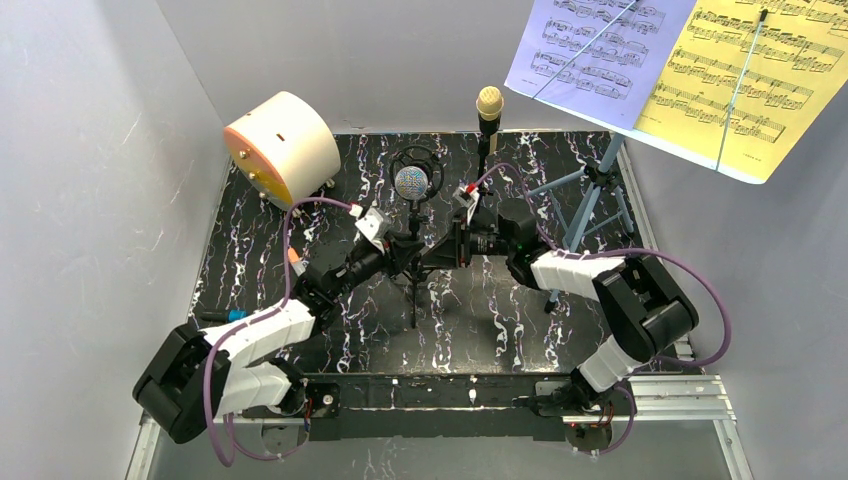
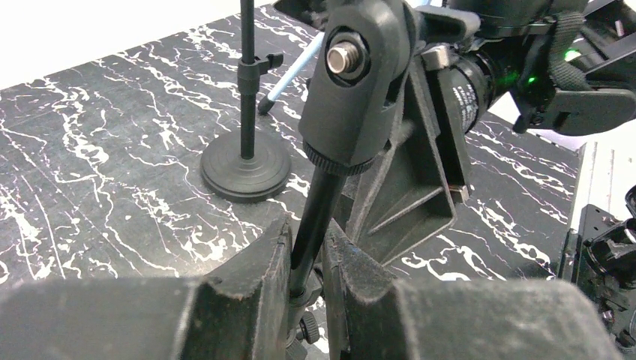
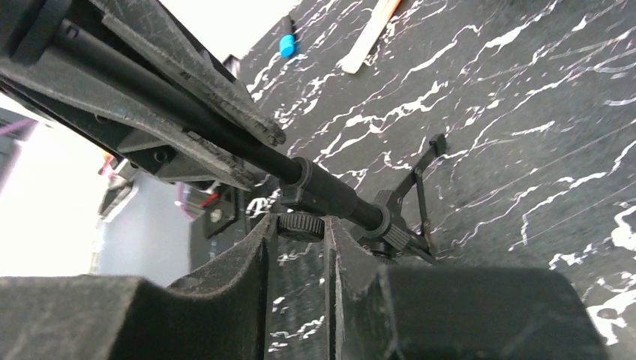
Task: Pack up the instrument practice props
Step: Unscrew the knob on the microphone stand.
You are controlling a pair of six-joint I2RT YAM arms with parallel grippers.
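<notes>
**Both arms grip the tripod mic pole at mid-tabletop**

The black tripod pole (image 2: 313,206) stands upright in the middle of the marbled tabletop (image 1: 480,320), with the silver-headed microphone (image 1: 411,182) at its top. The left gripper (image 2: 307,231) has its jaws clenched on the pole's thin shaft, one on each side, just below the black clip head. The right gripper (image 3: 300,226) comes in from the opposite side, lower down. Its jaws grasp the small ridged knob at the pole's collar, just above the spread legs.

Behind them, the cream microphone (image 1: 488,100) sits on the round-base pole (image 2: 245,161), which is upright and apart from both arms. At the back right stands the blue music rack (image 1: 590,200), carrying the lavender sheet (image 1: 590,50) and the yellow sheet (image 1: 750,80) side by side. A cream cylinder (image 1: 285,145) (orange on one face) lies at the back left.
</notes>
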